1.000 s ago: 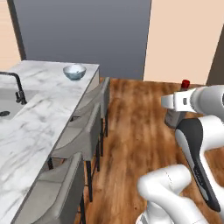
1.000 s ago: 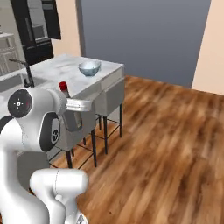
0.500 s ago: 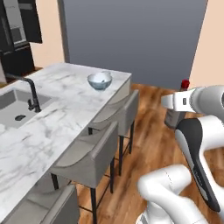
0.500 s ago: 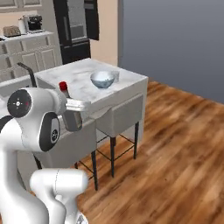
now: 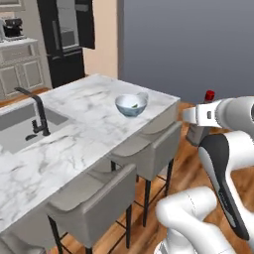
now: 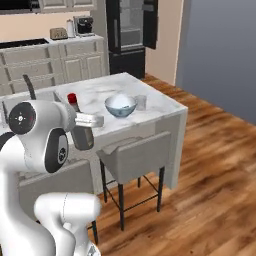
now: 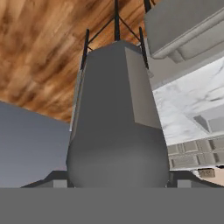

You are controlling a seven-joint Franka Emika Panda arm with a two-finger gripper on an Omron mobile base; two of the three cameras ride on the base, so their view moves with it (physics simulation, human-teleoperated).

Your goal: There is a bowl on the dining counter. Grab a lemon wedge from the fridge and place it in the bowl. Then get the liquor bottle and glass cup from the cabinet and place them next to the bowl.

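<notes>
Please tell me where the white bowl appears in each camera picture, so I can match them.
Left base view: bowl at upper centre, near the far corner of the dining counter.
Right base view: bowl left of centre, beside the glass cup.
Hand view: no bowl.
Shared landmark: the black fridge behind.

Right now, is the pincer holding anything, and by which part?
Yes: the liquor bottle, gripped around its upper part, red cap pointing away from the pincer.
</notes>
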